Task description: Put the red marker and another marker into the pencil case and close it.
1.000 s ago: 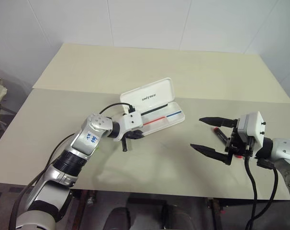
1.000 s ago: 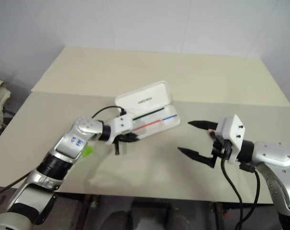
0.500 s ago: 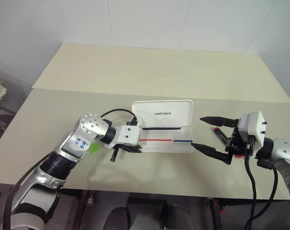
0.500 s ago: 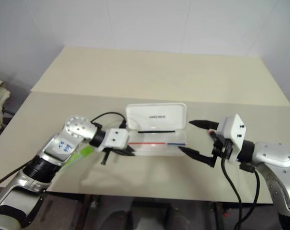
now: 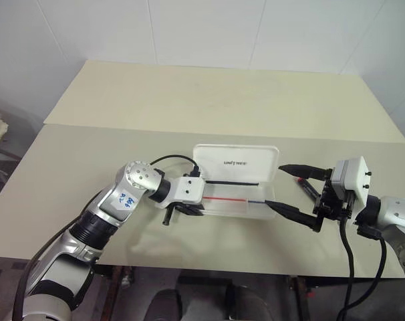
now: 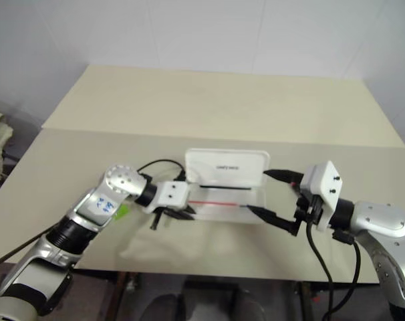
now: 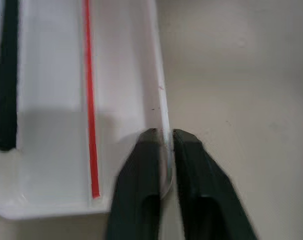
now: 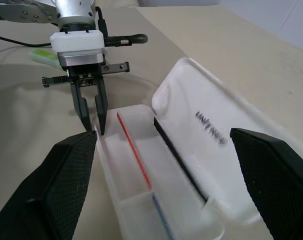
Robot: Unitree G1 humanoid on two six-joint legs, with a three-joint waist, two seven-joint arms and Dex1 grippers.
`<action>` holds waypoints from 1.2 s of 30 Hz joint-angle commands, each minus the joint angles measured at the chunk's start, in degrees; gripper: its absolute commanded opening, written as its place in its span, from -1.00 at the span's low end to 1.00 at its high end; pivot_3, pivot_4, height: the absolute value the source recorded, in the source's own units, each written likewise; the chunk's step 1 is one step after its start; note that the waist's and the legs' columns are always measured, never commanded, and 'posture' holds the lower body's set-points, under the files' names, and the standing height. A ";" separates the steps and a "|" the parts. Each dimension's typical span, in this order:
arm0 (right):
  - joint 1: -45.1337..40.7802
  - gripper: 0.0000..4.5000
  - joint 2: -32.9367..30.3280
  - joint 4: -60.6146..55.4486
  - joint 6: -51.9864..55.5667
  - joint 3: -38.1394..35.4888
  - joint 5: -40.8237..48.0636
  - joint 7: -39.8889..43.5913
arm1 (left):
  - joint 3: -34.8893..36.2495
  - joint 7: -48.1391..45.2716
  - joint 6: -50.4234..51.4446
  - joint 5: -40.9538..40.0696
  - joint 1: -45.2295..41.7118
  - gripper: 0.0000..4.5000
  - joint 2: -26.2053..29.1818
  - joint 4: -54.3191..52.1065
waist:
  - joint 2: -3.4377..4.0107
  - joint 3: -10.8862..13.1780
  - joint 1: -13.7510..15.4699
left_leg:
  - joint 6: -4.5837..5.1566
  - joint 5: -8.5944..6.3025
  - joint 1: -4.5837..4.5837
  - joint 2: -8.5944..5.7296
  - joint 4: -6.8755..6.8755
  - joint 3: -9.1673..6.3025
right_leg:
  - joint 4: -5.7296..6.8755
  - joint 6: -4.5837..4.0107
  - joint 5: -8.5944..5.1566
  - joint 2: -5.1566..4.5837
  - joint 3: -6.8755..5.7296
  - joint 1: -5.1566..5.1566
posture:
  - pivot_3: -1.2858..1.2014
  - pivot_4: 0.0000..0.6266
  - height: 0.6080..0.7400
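Observation:
The white pencil case [image 5: 236,162] lies open mid-table, its lid standing up at the back, with thin red and blue lines in its tray [image 7: 46,100]. My left gripper [image 5: 186,210] is shut on the front wall at the tray's left end. My right gripper [image 5: 275,185] stands wide open, and the case's right end lies below, near its raised fingertips. The red marker [image 5: 303,182] lies on the table behind the right gripper, partly hidden by it. The light green marker [image 6: 120,211] lies under my left forearm and is also seen as a green marker [image 8: 44,55] beyond the left gripper.
The cream table [image 5: 209,100] has a seam across it behind the case and wide bare room beyond. Its front edge [image 5: 222,264] runs close below both arms. A black cable [image 5: 169,160] loops over my left wrist.
The case has swung from slanted to square with the table front and slid right with my left gripper. Its right end now lies below, near the right gripper's raised fingertips. The right arm stayed put.

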 commanded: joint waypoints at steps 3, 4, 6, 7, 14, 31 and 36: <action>-1.08 1.00 0.17 -1.25 -0.47 -1.10 1.07 -0.57 | 1.38 1.09 2.55 -0.43 -0.70 0.08 0.02 -2.26 | 0.00 0.00 -0.04 | 0.00 0.00 0.01 0.00 0.00 0.00 | 0.00 0.00 0.00 0.00 0.00 0.01 | 0.03 -0.52 1.00; -1.21 1.00 0.27 -1.18 -0.57 -0.86 1.00 -0.60 | 1.71 1.06 3.17 -0.87 -0.74 0.27 0.01 -2.51 | 0.00 0.00 -0.03 | 0.00 0.00 0.01 0.00 0.00 0.00 | 0.00 0.00 0.00 0.00 0.00 0.00 | 0.03 -0.52 1.00; -1.56 1.00 0.51 -0.97 -0.71 -0.36 0.85 -0.65 | 2.36 1.20 3.84 -1.62 -0.78 0.56 -0.06 -2.86 | 0.00 0.00 -0.02 | 0.00 0.00 0.01 0.00 0.00 0.00 | 0.00 0.00 0.00 0.00 0.00 0.00 | 0.03 -0.52 1.00; -1.81 1.00 0.70 -0.86 -0.76 -0.05 0.74 -0.69 | 2.68 1.08 4.11 -2.03 -0.75 0.71 0.03 -3.07 | 0.00 0.00 -0.01 | 0.00 0.00 0.01 0.00 -0.01 -0.01 | 0.00 0.00 0.00 0.00 0.00 0.00 | 0.03 -0.52 1.00; -3.51 1.00 1.76 0.33 -1.20 1.60 -0.06 -0.52 | 4.25 0.48 6.24 -4.57 0.19 0.98 0.80 -4.47 | 0.00 0.00 0.01 | 0.00 0.00 0.00 0.00 -0.01 -0.01 | 0.01 0.00 0.00 0.00 0.00 0.00 | 0.03 -0.52 1.00; -2.95 1.00 2.95 0.84 -0.11 -0.05 1.02 -2.26 | 14.99 3.54 2.24 -14.45 3.32 0.98 -1.61 -3.24 | 0.00 0.00 -0.08 | 0.00 0.00 0.01 0.01 -0.02 -0.01 | 0.01 0.00 0.00 0.00 -0.01 0.00 | 0.03 -0.52 1.00; -1.04 1.00 5.08 2.08 1.66 -1.74 -0.98 -9.14 | 20.13 2.09 -0.83 -18.92 5.14 0.98 -0.90 -2.35 | -0.01 0.00 0.04 | 0.00 0.00 0.01 0.01 -0.02 -0.01 | 0.03 0.00 0.00 -0.02 -0.01 0.00 | 0.03 -0.52 1.00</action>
